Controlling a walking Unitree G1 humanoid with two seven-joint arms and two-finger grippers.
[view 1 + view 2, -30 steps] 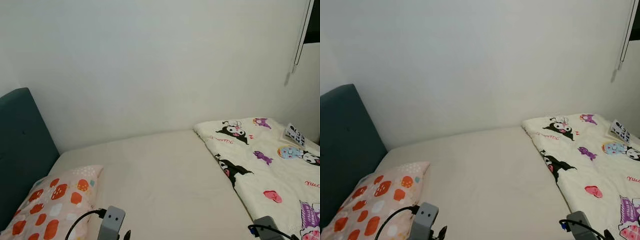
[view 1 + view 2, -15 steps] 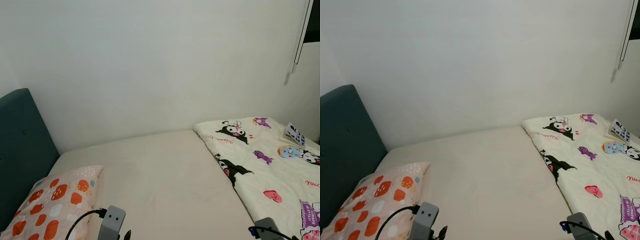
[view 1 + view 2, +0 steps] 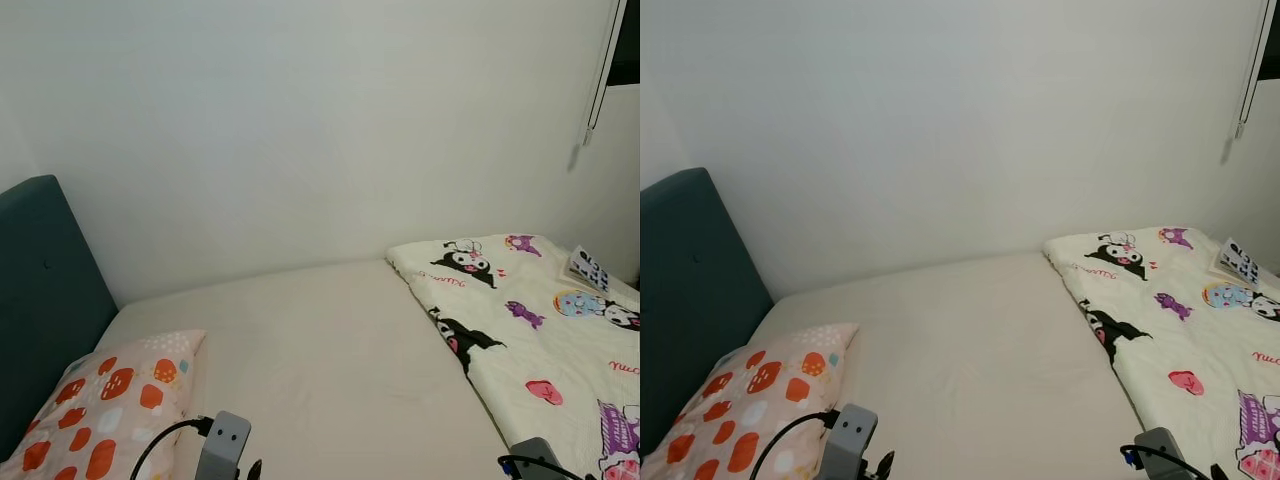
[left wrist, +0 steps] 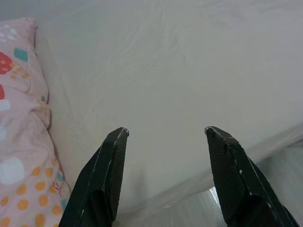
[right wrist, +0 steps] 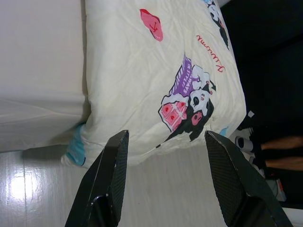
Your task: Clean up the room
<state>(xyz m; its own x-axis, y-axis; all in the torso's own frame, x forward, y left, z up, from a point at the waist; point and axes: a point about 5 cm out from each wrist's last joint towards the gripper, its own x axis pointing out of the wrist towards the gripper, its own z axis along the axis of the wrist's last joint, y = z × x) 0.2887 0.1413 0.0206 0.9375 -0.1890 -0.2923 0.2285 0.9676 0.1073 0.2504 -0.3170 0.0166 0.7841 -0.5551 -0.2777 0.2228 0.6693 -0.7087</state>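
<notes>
You are looking down at a bed with a bare cream sheet, pushed up against a plain white wall. At about 9 o'clock in your head view stands the dark teal headboard, and just below it, near 8 o'clock, lies a pink pillow printed with orange and red blobs. From 3 o'clock down to 5 o'clock you have a cream quilt with cartoon figures, folded over so it covers just that side of the mattress; its inner edge runs across the sheet towards you. A small black-and-white printed card rests at the quilt's far corner, near 3 o'clock. A thin cord hangs down at 2 o'clock beside a dark window edge.

Your left pincer hovers above the bare sheet near the mattress edge, its fingers spread wide and holding nothing, with the pillow just beside it. Your right pincer is likewise spread and empty, hanging over the quilt's lower corner where it droops off the bed above the pale glossy floor. At the edge of that wrist view you can make out a person's bare legs against a dark background.
</notes>
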